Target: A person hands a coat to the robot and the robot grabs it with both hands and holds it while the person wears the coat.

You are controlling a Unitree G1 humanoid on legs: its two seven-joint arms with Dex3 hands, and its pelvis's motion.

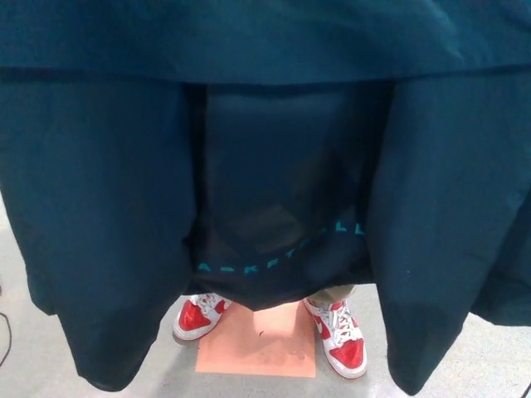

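One dark teal coat (pixel 274 124) filled almost the whole head view, hanging spread out close in front of the camera. Across the top ran a wide folded band of the fabric, edge to edge. Below it two broad panels dropped down, one on the left and one on the right, each ending in a rounded lower hem near the bottom of the view. Between the panels the coat stood open, showing a darker inner lining. A line of small teal lettering (pixel 286 249) curved across the lower part of that lining, rising toward the right.

Neither robot hand showed; both lay out of sight, so I could not tell what the fingers were doing or where they held the fabric.

Past the coat's lower edge, a person's feet stood on the floor in red and white sneakers: one sneaker (pixel 197 315) under the left panel, the other sneaker (pixel 340 336) toward the right, toes pointing toward the camera. A bit of tan trouser leg (pixel 336 293) showed just above the right one. Between the shoes lay a flat orange-pink sheet (pixel 261 344) on the pale grey floor (pixel 33 356). At the far left edge a thin dark cable (pixel 5 336) crossed the floor.
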